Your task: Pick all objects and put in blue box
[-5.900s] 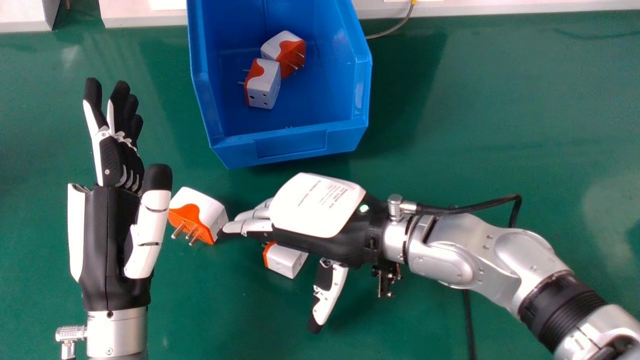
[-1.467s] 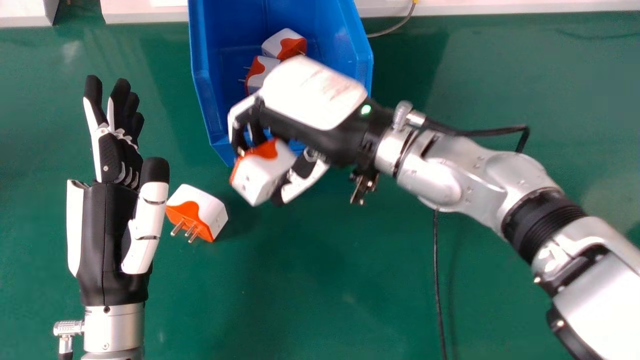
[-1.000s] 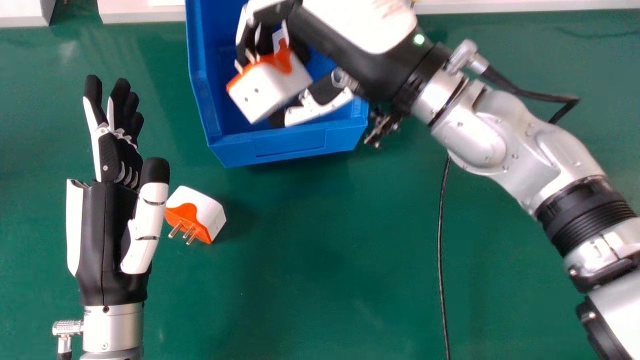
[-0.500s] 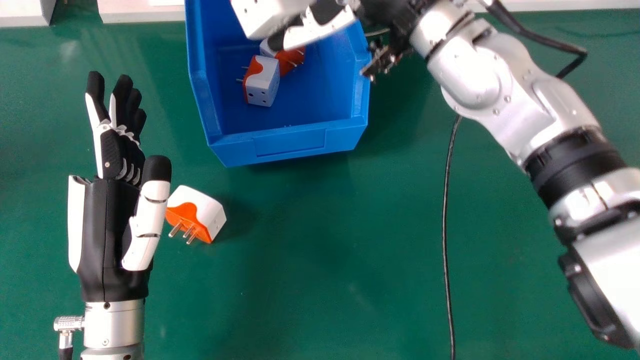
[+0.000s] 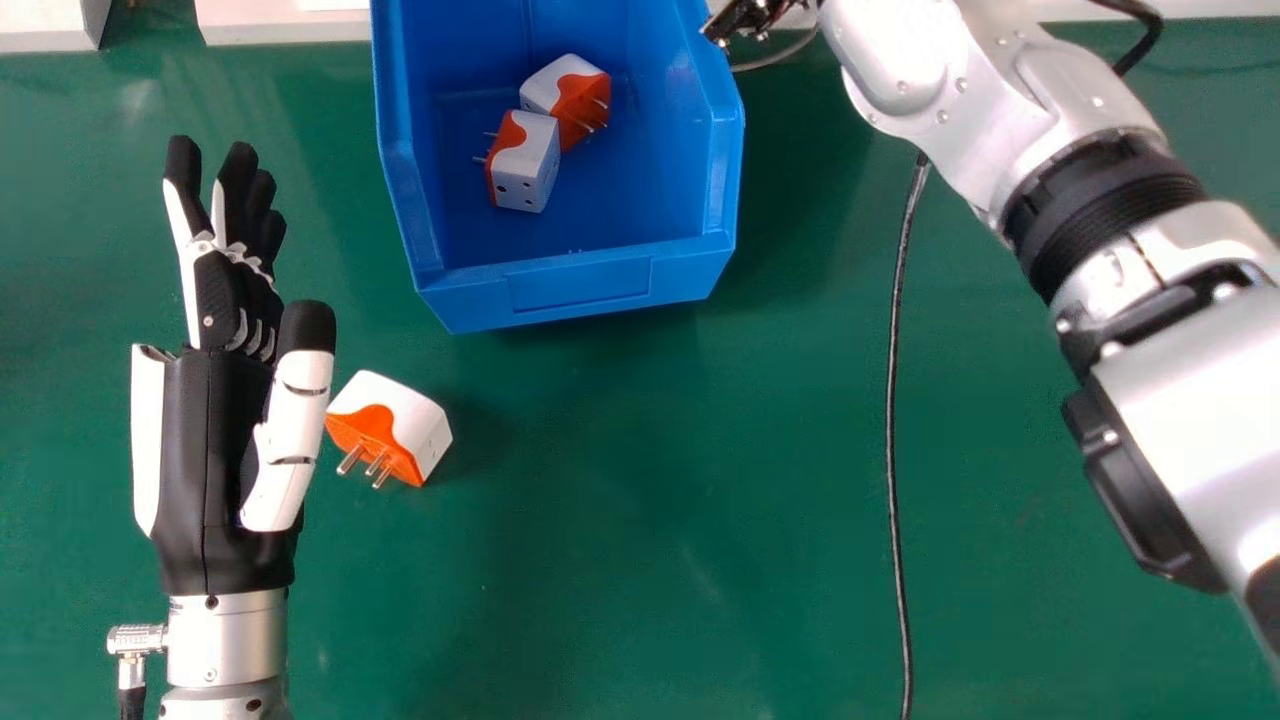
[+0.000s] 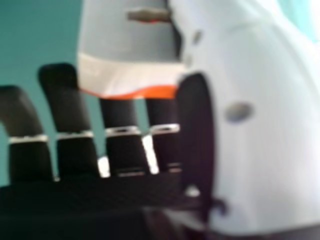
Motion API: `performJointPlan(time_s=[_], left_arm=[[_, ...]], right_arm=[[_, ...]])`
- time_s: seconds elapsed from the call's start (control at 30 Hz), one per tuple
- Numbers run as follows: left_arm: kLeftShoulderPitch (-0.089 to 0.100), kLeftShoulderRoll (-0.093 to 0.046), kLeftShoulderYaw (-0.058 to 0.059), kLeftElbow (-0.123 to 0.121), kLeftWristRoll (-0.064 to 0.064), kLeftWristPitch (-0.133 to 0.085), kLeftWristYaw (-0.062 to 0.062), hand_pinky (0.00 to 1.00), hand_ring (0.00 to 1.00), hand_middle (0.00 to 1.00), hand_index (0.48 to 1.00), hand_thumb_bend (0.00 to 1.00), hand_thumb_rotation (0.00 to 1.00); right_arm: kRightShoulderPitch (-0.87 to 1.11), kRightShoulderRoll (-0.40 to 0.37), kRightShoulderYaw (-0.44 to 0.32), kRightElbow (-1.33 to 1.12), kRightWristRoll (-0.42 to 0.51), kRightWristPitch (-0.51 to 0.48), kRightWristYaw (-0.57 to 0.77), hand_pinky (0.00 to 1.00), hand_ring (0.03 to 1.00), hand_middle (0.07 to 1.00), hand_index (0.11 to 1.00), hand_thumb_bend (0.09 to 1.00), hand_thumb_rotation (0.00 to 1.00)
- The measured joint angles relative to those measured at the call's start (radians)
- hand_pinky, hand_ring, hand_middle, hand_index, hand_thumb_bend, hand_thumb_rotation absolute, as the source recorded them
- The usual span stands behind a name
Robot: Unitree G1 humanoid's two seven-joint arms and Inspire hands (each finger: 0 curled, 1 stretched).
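Note:
My left hand [image 5: 215, 440] is open at the left of the head view, its thumb beside a white and orange plug adapter [image 5: 410, 415] lying on the green table. Two similar adapters, one nearer [image 5: 525, 175] and one farther [image 5: 550, 85], rest together inside the blue box [image 5: 580, 285]. In the right hand view, another white and orange adapter [image 6: 130, 40] is held between the thumb and curled fingers of my right hand [image 6: 75, 160]. The thumb covers part of it.
My silver right forearm [image 5: 1080, 170] crosses the upper right of the head view, just right of the box. A black cable [image 5: 893, 400] runs down the green table [image 5: 650, 520]. White panels [image 5: 285, 25] line the far edge.
My right hand took an adapter off the table, carried it up over the box and past the head view's top edge. The left hand has shifted slightly forward, still open.

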Motion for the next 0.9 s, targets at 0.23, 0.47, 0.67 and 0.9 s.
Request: performJointPlan(time_s=[0.23, 0.47, 0.67, 0.9], left_arm=[[-0.005, 0.000, 0.000, 0.004, 0.001, 0.000, 0.000, 1.00, 1.00, 1.00, 0.970, 0.44, 0.79], [-0.009, 0.000, 0.000, 0.006, -0.009, 0.000, -0.008, 1.00, 1.00, 1.00, 0.969, 0.43, 0.78], [-0.010, 0.000, 0.000, 0.007, -0.010, 0.000, -0.008, 1.00, 1.00, 1.00, 0.968, 0.42, 0.78], [-0.010, -0.001, 0.000, 0.007, -0.009, -0.002, -0.008, 1.00, 1.00, 1.00, 0.966, 0.41, 0.78]], right_arm=[[-0.035, 0.040, 0.046, 0.050, -0.026, 0.063, -0.013, 0.26, 0.355, 0.464, 0.529, 0.514, 0.00], [-0.041, 0.084, 0.085, 0.084, -0.051, 0.140, -0.013, 0.27, 0.354, 0.468, 0.537, 0.512, 0.00], [-0.043, 0.113, 0.111, 0.094, -0.060, 0.182, -0.012, 0.29, 0.373, 0.474, 0.531, 0.514, 0.00], [-0.043, 0.136, 0.150, 0.102, -0.094, 0.230, 0.003, 0.32, 0.388, 0.481, 0.521, 0.517, 0.00]])
